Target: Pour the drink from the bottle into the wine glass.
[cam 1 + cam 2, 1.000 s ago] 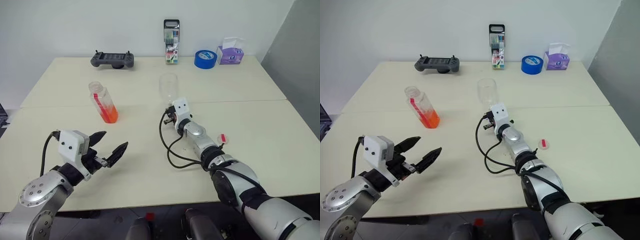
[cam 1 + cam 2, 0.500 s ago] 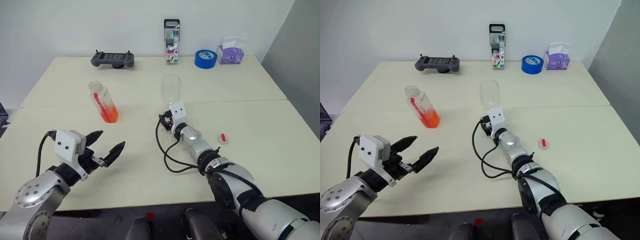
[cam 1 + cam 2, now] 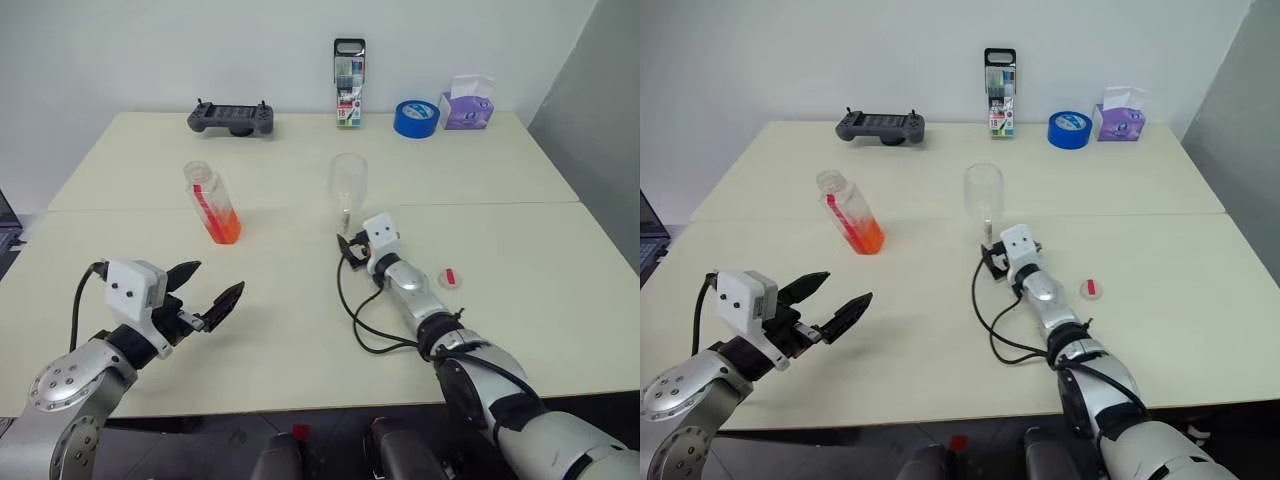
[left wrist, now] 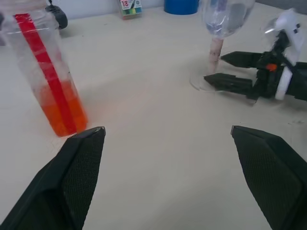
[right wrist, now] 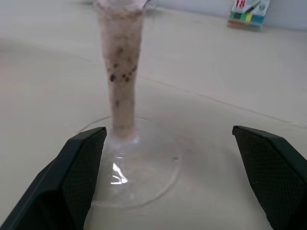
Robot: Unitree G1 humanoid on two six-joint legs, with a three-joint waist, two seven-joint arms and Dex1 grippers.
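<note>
The bottle [image 3: 210, 196] stands uncapped on the left of the table, with the orange drink [image 3: 225, 229] in its lower part and a red strip down its side. The empty wine glass [image 3: 348, 181] stands upright at mid-table. My right gripper [image 5: 168, 132] is open and low on the table, with the glass's round foot [image 5: 136, 179] between its spread fingers and the stem [image 5: 120, 91] just ahead of them. Nearer the front left, my left gripper [image 3: 207, 287] hovers open and empty, pointing to the right of the bottle [image 4: 45, 81].
A small whitish cap [image 3: 450, 278] lies on the table right of my right arm. Along the far edge sit a game controller [image 3: 230, 118], a marker box [image 3: 348, 84], a blue tape roll [image 3: 413, 118] and a tissue box [image 3: 465, 103].
My right gripper has opened, let go of the glass stem, and drawn back a little to the right. The glass stays standing. The left gripper has barely shifted.
</note>
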